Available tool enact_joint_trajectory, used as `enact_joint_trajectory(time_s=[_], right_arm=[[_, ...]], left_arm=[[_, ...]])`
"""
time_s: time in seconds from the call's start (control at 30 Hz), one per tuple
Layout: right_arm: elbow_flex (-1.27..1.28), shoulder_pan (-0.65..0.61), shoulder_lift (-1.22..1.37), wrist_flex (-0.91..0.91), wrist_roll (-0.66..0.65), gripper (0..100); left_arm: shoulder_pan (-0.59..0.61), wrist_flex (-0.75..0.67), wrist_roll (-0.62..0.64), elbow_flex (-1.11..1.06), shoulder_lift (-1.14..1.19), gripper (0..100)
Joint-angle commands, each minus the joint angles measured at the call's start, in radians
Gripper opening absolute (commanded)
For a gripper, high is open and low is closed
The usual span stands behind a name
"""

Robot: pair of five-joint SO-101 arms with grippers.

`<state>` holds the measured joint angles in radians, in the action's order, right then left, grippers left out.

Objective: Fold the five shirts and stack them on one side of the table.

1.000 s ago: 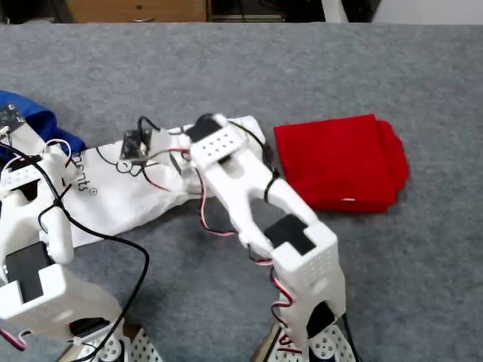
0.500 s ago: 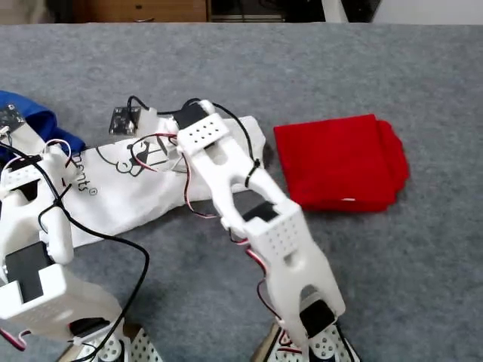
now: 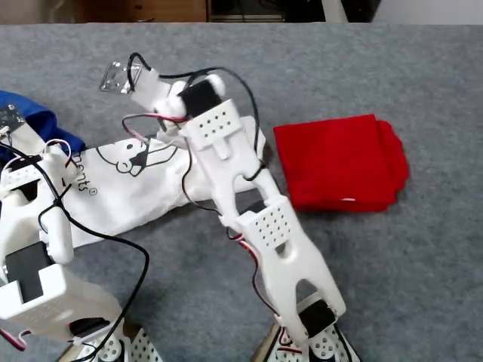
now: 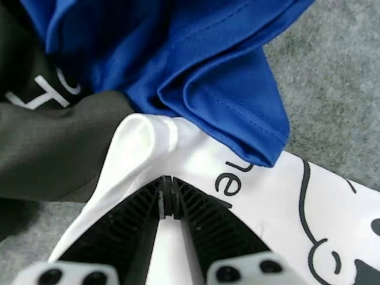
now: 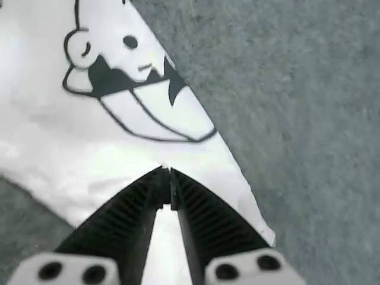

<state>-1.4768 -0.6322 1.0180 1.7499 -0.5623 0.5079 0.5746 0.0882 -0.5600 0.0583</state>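
A white shirt [image 3: 128, 192] with a black cartoon print lies flat at the table's left. My left gripper [image 3: 62, 157] is shut on its far-left corner, where the fabric [image 4: 142, 148] bunches up at the fingertips. My right gripper [image 3: 162, 113] is above the shirt's far edge; in the right wrist view its jaws meet on the white cloth [image 5: 119, 148] just below the printed face. A crumpled blue shirt [image 3: 34, 124] lies at the left edge, overlapping the white one, with a dark shirt [image 4: 53, 148] under it. A folded red shirt [image 3: 339, 162] rests on the right.
The table is covered in grey carpet [image 3: 377, 68], bare at the back and along the front right. The right arm's links [image 3: 256, 211] cross the middle of the table. Wooden furniture [image 3: 136, 9] stands beyond the far edge.
The right arm has swung from the shirt's right end toward the far left, its wrist rising over the shirt's far edge. The left arm has stayed still.
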Motion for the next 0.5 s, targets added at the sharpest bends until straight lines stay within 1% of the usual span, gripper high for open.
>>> enact_joint_trajectory(time_s=[0.0, 0.1, 0.33, 0.47], right_arm=[[-0.028, 0.050, -0.041, 0.040, -0.026, 0.4], [0.111, 0.050, -0.124, 0.040, -0.025, 0.3], [0.624, -0.013, -0.384, 0.028, -0.031, 0.3], [0.765, -0.024, -0.398, -0.081, -0.025, 0.3]], left_arm=[[0.008, -0.002, -0.009, 0.052, -0.010, 2], [0.008, -0.002, -0.009, 0.052, -0.010, 2], [0.008, -0.002, -0.009, 0.052, -0.010, 2], [0.008, -0.003, -0.009, 0.052, -0.010, 2]])
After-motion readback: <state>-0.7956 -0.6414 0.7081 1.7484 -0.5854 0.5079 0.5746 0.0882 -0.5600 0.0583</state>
